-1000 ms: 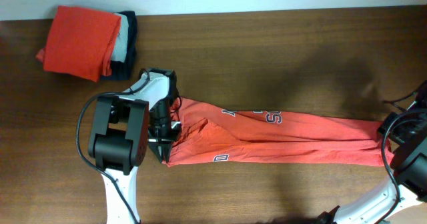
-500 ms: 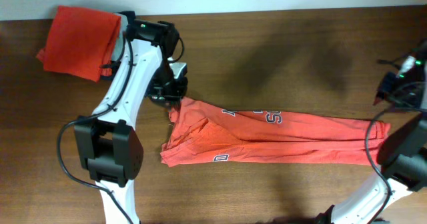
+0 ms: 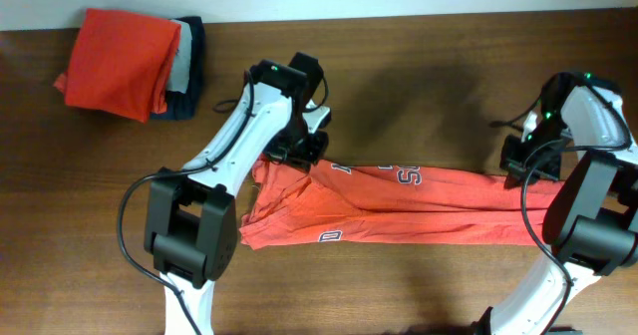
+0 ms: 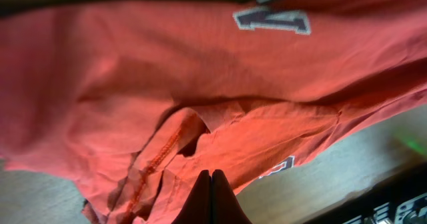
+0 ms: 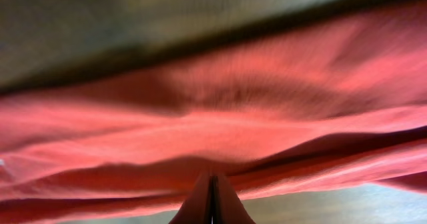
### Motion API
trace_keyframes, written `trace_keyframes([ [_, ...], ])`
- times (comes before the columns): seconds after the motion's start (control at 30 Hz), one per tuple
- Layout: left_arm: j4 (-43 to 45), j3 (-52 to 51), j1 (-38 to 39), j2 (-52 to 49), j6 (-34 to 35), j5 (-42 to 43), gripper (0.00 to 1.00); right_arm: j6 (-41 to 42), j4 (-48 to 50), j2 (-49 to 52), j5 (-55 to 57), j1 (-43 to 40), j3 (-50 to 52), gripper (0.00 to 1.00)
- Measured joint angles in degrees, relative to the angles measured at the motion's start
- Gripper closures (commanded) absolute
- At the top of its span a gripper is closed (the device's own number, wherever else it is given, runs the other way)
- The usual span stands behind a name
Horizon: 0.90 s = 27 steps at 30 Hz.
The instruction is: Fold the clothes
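The left fingers (image 4: 203,204) were pressed together, empty above the far edge of the T-shirt (image 3: 419,210) beside its lettering. The right fingers (image 5: 203,204) were likewise closed and empty above that edge near the other end. The shirt lay stretched long on the worktop (image 3: 399,66) between the two pairs, probably so the edge could be drawn over evenly.

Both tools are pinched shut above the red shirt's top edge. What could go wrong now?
1. The coral-red cotton T-shirt lies bunched in a long strip, with wrinkled, overlapping layers by the left tool. A pinch there might catch only some layers, so the fold could come out crooked.
2. Neither tool grips cloth yet. If only one catches it, lifting might raise one end only and twist the shirt.
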<state>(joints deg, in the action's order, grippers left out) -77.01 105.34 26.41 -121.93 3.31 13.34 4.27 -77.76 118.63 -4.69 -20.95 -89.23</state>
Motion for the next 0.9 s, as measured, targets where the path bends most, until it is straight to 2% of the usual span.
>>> trace_keyframes([
  [0.17,0.1,-2.3,0.2,0.0,0.0,0.0,0.99,0.0,-1.3,0.0,-1.7,2.3,1.7,0.96],
  [0.47,2.1,-4.8,1.4,0.0,1.2,0.0,0.99,-0.5,-0.7,0.0,-3.0,18.2,1.7,0.96],
  [0.7,7.8,-12.3,1.9,0.0,3.4,0.0,1.0,-0.5,3.3,0.0,-3.2,25.6,2.1,0.96],
  [0.9,15.3,-15.8,1.9,0.0,6.7,-4.4,1.0,-0.7,4.9,0.0,-2.0,27.0,2.1,0.96],
])
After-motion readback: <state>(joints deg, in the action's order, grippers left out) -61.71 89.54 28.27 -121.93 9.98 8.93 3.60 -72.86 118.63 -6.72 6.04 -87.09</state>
